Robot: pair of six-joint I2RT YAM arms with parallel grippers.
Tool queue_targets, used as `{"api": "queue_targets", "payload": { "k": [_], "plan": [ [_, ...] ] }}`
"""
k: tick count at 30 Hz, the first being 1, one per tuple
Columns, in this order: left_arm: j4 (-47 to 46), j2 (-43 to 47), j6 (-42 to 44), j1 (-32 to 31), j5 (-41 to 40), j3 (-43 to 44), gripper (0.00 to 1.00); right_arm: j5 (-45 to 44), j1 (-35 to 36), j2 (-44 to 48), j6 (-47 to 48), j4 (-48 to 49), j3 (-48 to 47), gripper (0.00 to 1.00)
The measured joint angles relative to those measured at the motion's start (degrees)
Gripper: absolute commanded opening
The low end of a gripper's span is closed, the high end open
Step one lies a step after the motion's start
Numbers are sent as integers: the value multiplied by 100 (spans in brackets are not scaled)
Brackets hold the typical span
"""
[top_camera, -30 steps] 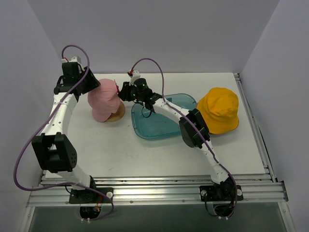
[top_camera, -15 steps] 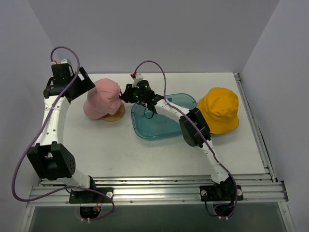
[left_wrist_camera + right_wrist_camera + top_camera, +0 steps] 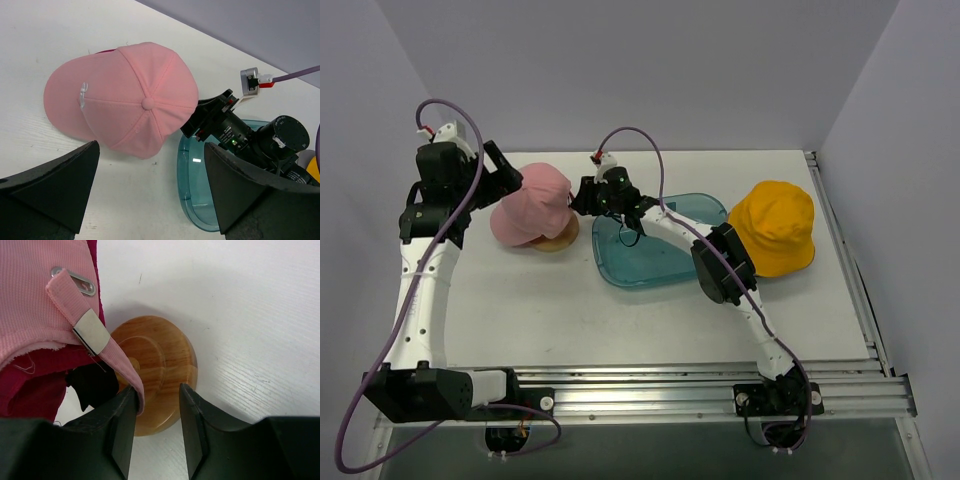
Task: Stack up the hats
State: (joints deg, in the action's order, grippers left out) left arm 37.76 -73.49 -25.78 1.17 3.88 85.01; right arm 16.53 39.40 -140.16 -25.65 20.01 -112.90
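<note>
Pink cloth covers the top of the wooden stand [image 3: 561, 239]: the pink hat [image 3: 534, 204] sits on it, on the left side of the tabletop [image 3: 620, 320]. The stand's disc base shows at the hat's near right edge. From the right wrist view, the hat's darker magenta lining shows below the pink rim.

The left jaws stand wide apart, released, holding nothing. They hover just to the left of the pink hat and clear of it. In the left wrist view, both dark fingers [image 3: 55, 190] frame the hat from the near side.

The right jaws are at the hat's right side, low by the stand's base. They are parted by a narrow gap, and the wooden disc shows through it. The hat's adjusting strap [image 3: 92, 332] with its metal buckle hangs down against the inner face of one finger, but nothing is clamped.

A teal tray [image 3: 620, 275] lies in the middle of the tabletop, just right of the stand. The yellow-orange hat [image 3: 775, 228] rests crown up on the tabletop at the right, touching the tray's far right edge.
</note>
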Motion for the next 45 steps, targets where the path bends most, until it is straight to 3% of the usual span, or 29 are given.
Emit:
{"api": "queue_targets", "payload": {
  "k": [17, 45],
  "plan": [
    [-243, 155, -87, -431, 240, -564, 94, -111, -7, 304, 4, -278, 168, 41],
    [-457, 737, -48, -645, 544, -839, 94, -125, -37, 586, -2, -568, 83, 40]
  ]
}}
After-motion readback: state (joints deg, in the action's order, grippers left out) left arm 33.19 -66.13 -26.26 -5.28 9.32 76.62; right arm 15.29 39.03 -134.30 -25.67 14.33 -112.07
